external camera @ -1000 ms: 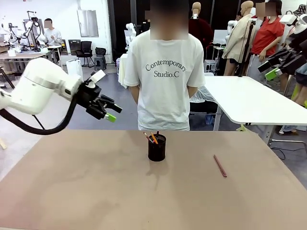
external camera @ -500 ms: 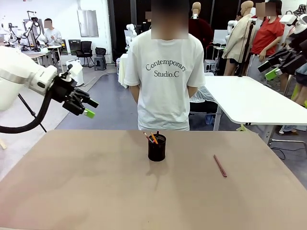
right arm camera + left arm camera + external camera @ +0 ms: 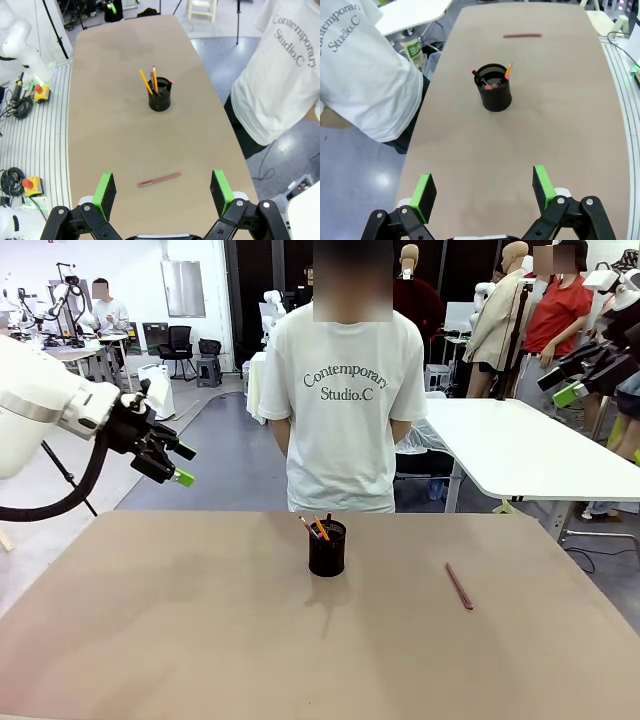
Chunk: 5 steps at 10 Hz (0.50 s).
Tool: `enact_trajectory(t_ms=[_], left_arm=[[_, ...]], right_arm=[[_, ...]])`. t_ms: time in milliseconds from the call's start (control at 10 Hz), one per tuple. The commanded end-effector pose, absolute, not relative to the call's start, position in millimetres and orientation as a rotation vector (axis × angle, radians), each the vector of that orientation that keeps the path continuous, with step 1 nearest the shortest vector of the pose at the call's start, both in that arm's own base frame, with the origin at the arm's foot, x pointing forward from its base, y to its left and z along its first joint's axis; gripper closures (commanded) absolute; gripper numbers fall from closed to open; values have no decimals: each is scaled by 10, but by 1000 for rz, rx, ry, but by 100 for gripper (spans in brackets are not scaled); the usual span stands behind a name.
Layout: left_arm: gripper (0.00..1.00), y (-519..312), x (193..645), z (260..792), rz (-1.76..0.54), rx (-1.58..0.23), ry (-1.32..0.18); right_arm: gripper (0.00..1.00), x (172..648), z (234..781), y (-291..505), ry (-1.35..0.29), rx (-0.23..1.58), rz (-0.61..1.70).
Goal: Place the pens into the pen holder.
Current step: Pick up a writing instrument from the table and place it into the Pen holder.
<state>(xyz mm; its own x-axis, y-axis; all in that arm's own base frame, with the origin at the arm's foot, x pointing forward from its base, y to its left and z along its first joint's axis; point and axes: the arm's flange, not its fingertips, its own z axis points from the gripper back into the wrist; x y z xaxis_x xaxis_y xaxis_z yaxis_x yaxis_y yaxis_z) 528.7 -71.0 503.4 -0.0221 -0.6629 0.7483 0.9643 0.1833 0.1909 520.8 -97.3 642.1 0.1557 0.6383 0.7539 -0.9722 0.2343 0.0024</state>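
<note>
1. Both sets of jaws stand apart, holding nothing. The left gripper hangs high off the table's far left corner, and the right gripper is high beyond the right edge.
2. The pen holder is upright mid-table, nearer the far edge, with pens standing in it.
3. One reddish-brown pen lies flat between the holder and the right edge, touching neither.
4. I judge the right arm much nearer. The pen's long axis runs roughly pad to pad, so I'd roll that wrist before closing.
</note>
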Motion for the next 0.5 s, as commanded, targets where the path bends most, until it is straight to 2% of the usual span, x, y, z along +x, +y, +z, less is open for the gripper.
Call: enact_trajectory(t_ms=[0, 400], left_arm=[[0, -695, 5349, 4983, -1408, -469, -873], [0, -710, 5287, 5034, -1368, -450, -851]], right_arm=[[0, 5189, 6428, -965, -724, 572, 1249], [0, 5189, 6428, -965, -724, 572, 1249]])
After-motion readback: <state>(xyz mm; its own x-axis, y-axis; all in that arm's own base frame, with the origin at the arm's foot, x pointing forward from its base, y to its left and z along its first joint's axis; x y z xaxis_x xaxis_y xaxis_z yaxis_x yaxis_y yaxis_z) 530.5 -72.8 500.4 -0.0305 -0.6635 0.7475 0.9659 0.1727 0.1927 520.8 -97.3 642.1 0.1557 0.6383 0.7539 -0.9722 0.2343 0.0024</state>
